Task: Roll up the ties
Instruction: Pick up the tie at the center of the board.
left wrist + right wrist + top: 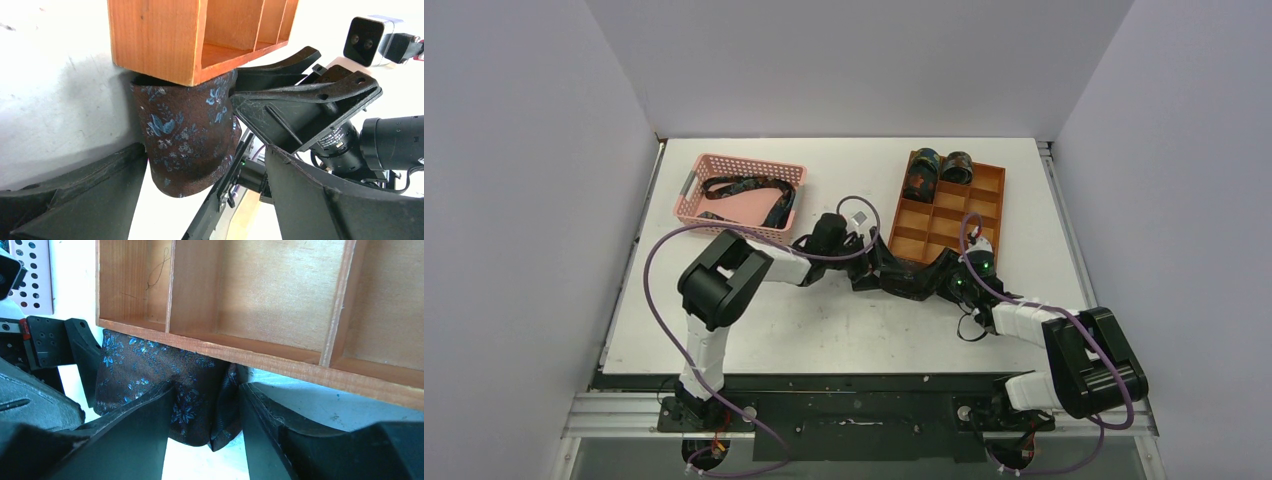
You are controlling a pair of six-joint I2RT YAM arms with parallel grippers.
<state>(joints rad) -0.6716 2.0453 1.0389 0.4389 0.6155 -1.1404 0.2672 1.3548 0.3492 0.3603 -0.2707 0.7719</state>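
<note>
The partly rolled tie [185, 135] was stood on the worktop [824, 330] against the 7 o'clock corner of the wooden tray [954, 215]. The left hand [202, 165] was spread wide about it, while the right hand [206, 390] was closed partway on its fabric. Three rolled ties [921, 172] were lodged in the tray's 11 o'clock compartments.

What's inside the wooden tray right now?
A rolled tie sits in the wooden tray's far-left compartment, a second rolled tie beside it. A third sits just nearer in the left column. The other compartments in view are bare. The right arm and its cable cover part of the near row.
</note>
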